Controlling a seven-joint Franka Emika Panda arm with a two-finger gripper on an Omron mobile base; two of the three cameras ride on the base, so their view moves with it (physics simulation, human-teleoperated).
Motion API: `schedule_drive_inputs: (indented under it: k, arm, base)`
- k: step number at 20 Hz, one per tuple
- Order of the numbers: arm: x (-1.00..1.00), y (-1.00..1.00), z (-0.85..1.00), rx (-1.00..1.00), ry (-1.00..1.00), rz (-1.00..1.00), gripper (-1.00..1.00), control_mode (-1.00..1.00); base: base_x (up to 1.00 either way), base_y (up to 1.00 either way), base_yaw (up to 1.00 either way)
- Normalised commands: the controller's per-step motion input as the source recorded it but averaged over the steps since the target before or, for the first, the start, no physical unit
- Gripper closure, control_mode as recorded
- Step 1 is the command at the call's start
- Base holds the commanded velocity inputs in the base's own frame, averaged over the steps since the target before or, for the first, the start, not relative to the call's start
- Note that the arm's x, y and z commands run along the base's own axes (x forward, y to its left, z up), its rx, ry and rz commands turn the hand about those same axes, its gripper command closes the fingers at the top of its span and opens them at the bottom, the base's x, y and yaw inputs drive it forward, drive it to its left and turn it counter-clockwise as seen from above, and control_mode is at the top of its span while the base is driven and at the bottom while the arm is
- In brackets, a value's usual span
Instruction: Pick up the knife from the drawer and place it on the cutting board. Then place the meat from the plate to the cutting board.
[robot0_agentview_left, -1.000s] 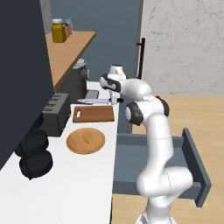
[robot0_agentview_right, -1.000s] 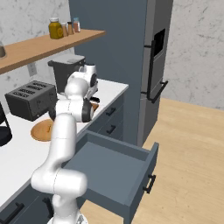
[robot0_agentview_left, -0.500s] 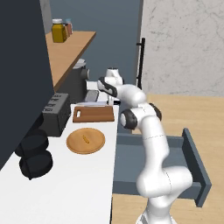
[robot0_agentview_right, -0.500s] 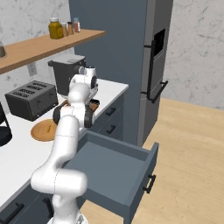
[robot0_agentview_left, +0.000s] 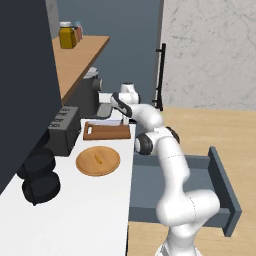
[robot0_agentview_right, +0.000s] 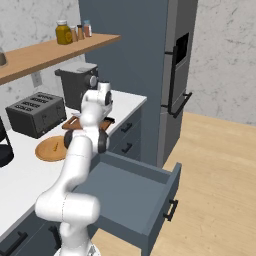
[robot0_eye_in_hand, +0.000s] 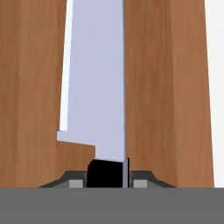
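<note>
White countertop (robot0_agentview_left: 85, 210) ran along the left base view, carrying a flat rectangular reddish-brown wooden cutting board (robot0_agentview_left: 106, 131) and, nearer the camera, a round tan-orange wooden plate (robot0_agentview_left: 98, 161) with a tiny orange-brown piece of meat (robot0_agentview_left: 98, 159) lying on it; the white arm's gripper (robot0_agentview_left: 124, 119) reached over the board's far right corner, and the wide slate blue-grey drawer (robot0_agentview_left: 225, 195) stood pulled out below. Right base view: same drawer (robot0_agentview_right: 160, 200) open, the arm crossing in front of the board (robot0_agentview_right: 70, 122), the plate (robot0_agentview_right: 49, 149) beside a black toaster (robot0_agentview_right: 34, 114). Hand view: the slim knife (robot0_eye_in_hand: 98, 87), pale silvery blade and dark handle, lay lengthwise over the board (robot0_eye_in_hand: 166, 87), the gripper (robot0_eye_in_hand: 108, 180) clamped on the handle at its blade end. Handling, as judged: light, rigid, blade smooth and slippery, so the handle was the sound hold; the meat looked small, soft, light, best pinched across its middle.
</note>
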Motion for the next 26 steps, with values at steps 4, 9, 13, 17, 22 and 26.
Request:
schedule_drive_inputs:
  k: [4, 9, 13, 17, 22, 26]
  arm:
    - [0.00, 0.02, -0.14, 0.00, 0.00, 0.00, -1.00, -1.00]
    - [-0.03, 0.01, -0.02, 0.00, 0.00, 0.00, -1.00, -1.00]
    - [-0.21, 0.00, 0.00, 0.00, -0.01, -0.01, -1.00, -1.00]
    - [-0.21, 0.00, 0.01, 0.00, -0.12, -0.02, -1.00, -1.00]
    - [-0.55, 0.00, 0.23, 0.00, -0.22, -0.02, -1.00, -1.00]
    - [-1.00, -0.02, 0.25, 0.00, -0.28, -0.05, -1.00, -1.00]
  base:
    - [0.00, 0.00, 0.00]
    - [0.00, 0.00, 0.00]
    - [0.00, 0.00, 0.00]
    - [0.00, 0.00, 0.00]
    - [0.00, 0.00, 0.00]
    - [0.00, 0.00, 0.00]
